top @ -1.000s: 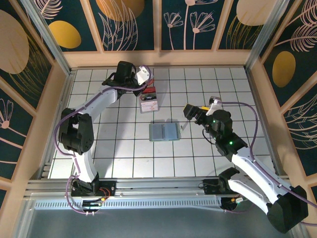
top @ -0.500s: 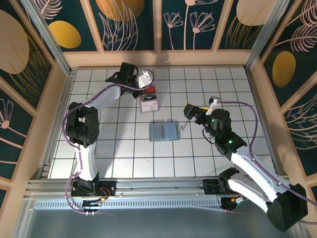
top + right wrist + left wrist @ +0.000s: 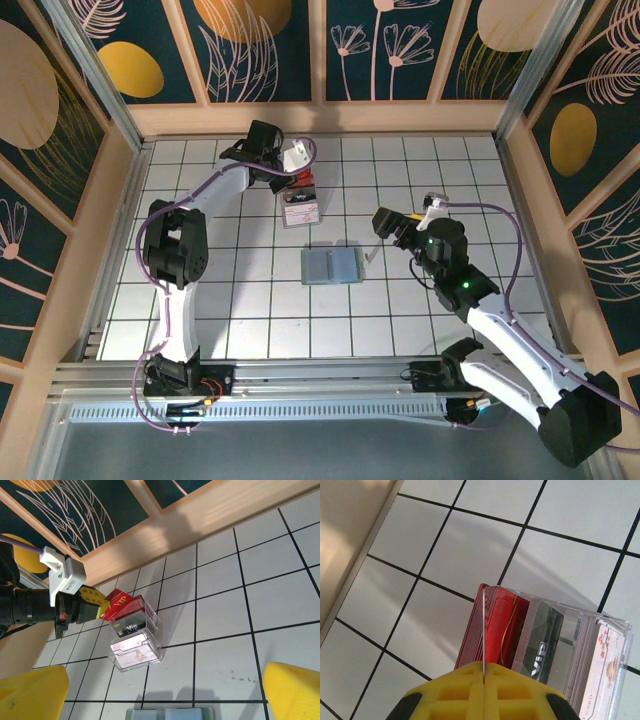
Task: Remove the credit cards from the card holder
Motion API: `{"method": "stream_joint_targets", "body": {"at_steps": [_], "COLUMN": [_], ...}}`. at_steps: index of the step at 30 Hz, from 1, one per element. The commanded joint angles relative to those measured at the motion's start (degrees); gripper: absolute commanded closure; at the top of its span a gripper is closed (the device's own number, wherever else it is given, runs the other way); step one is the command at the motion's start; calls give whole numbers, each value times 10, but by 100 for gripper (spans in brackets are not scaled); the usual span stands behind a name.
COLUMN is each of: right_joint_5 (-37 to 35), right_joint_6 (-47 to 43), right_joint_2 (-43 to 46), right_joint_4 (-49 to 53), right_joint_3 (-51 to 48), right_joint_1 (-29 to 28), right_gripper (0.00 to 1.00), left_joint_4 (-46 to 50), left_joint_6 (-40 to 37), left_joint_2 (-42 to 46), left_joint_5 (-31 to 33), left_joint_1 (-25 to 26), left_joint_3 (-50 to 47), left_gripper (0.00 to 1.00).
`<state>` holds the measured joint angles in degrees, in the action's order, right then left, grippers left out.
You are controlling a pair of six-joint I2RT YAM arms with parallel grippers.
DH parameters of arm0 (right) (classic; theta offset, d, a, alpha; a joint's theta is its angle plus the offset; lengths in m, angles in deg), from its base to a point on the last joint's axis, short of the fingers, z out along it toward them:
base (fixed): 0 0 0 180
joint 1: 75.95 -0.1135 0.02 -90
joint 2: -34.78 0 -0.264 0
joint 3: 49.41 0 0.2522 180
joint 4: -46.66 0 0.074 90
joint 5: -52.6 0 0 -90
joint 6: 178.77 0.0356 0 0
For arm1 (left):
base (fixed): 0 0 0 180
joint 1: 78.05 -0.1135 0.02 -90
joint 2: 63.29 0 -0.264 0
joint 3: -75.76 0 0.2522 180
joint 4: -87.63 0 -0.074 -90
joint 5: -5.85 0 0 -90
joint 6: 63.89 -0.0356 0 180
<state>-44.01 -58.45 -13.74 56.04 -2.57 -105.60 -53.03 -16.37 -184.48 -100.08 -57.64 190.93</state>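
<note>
Left end effector [image 3: 483, 669] closed on red card [image 3: 119, 601] at top of clear stand [image 3: 137, 652] | right end effector [image 3: 161, 691] held open | risk: stand toppled if card is pulled askew

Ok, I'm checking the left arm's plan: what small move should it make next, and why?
Probably lower the left pincer a little. It is shut on a red card that stands tilted, poking above the clear box, so the card seems not yet seated among the others there.
</note>
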Motion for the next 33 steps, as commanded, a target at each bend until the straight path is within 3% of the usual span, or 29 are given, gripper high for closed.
{"method": "stream_joint_targets", "body": {"at_steps": [1,19,33], "right_joint_5": [-19,-10,-6], "right_joint_6": [4,10,18], "right_joint_2": [8,1,-11], "right_joint_4": [1,1,1], "right_joint_3": [15,12,15], "right_joint_1": [2,2,2], "right_gripper": [1,1,1], "left_joint_4": [27,34,91], "left_joint_6": [-21,-94,-169], "left_joint_2": [-24,18,14], "left_joint_5": [5,-16,-53], "left_joint_1": [-1,-1,-3], "left_joint_3": [30,7,23], "left_gripper": [100,100,100]}}
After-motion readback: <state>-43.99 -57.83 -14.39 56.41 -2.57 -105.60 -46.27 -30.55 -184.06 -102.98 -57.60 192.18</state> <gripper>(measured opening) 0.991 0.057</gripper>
